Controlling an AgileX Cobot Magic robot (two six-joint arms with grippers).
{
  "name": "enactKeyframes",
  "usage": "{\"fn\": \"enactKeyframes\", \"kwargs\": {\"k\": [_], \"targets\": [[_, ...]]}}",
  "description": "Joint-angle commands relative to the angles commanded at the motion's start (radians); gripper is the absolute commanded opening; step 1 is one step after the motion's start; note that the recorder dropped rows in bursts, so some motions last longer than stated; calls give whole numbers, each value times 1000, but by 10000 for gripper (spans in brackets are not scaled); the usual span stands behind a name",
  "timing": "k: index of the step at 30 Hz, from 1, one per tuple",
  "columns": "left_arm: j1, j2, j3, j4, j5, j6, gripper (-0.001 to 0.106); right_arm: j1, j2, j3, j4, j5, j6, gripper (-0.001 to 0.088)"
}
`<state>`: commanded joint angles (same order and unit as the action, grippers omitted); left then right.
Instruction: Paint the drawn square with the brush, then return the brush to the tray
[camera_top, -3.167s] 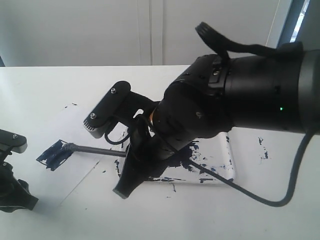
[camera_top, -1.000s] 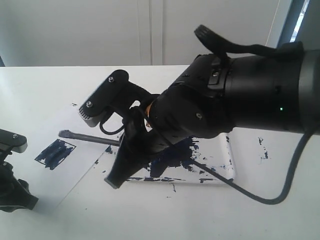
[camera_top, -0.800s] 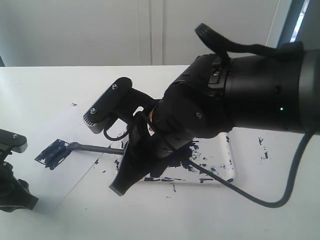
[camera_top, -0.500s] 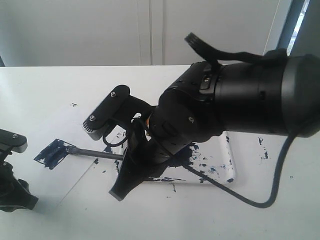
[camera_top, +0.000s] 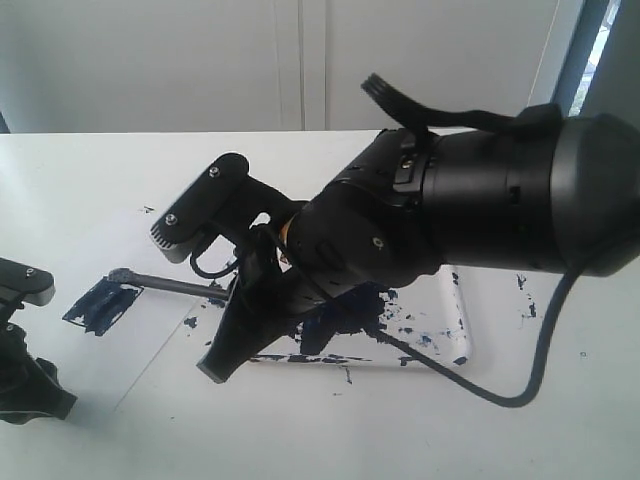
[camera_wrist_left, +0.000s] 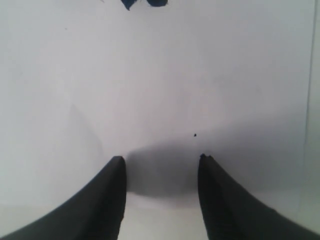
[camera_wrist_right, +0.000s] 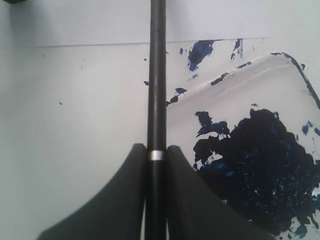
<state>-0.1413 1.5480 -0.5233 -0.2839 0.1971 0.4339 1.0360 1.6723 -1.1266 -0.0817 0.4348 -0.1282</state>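
While the right gripper (camera_wrist_right: 156, 150) clamps the black brush (camera_top: 175, 285), its tip sits by a corner of the blue-smeared drawn square (camera_top: 98, 307), left of the paint-blotched tray (camera_top: 458, 318). The left gripper (camera_wrist_left: 161, 159) rests with jaws apart, holding nothing.

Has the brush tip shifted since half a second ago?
Yes. The brush tip went from the right edge of the drawn square to just above its upper right corner in the exterior view.
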Motion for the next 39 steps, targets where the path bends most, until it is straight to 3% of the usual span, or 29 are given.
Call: {"fn": "enactKeyframes", "kwargs": {"k": [10,24,30,39], "targets": [[0,0,0,0,0,0,510,0,48,0,0,47,0,0],[0,0,0,0,-2,0,510,0,-25,-2,10,-9,0,0],[0,0,0,0,-6,0,510,22,-16,-2,82,-5,-61,0],[0,0,0,0,-6,0,510,41,7,0,88,38,-76,0]]}}
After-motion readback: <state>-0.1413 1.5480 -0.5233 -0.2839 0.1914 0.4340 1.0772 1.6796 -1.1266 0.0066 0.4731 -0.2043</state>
